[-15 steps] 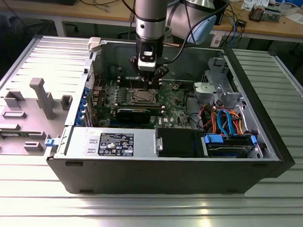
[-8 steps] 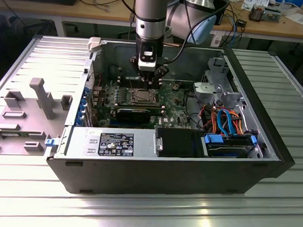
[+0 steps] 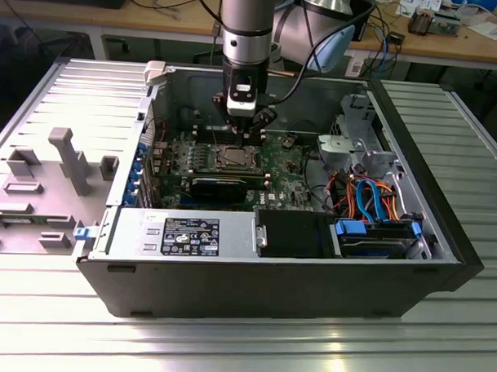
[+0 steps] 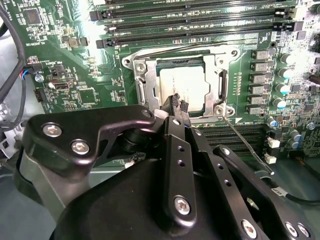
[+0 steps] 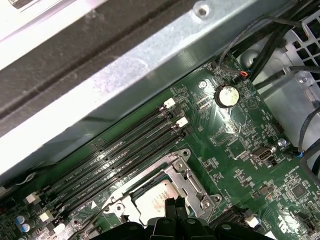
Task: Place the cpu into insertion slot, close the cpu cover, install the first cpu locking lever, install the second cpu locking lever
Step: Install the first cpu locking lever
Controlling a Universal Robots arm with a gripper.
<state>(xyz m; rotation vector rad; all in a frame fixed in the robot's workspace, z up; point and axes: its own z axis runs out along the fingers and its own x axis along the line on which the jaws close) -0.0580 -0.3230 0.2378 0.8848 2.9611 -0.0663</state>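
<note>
The gripper (image 4: 179, 103) hangs inside the open computer case (image 3: 269, 289), low over the green circuit board (image 4: 75, 60). Its claw tips stand close together and clamp nothing. In the second wrist view they are just over one edge of the insertion slot (image 4: 229, 53). The cpu (image 4: 182, 82) lies already in that slot, its pale face flat. The cpu cover (image 4: 220, 82) seems to be down on it, with the face showing through the window. A thin wire locking lever (image 4: 247, 145) sticks out slanted from one corner of the slot and does not look hooked. So I judge the placing and the closing as done, and the second lever as the step in hand. This step asks for a small, exact push: catch the thin wire, press it down and bring it under its hook, without sliding onto the board.
</note>
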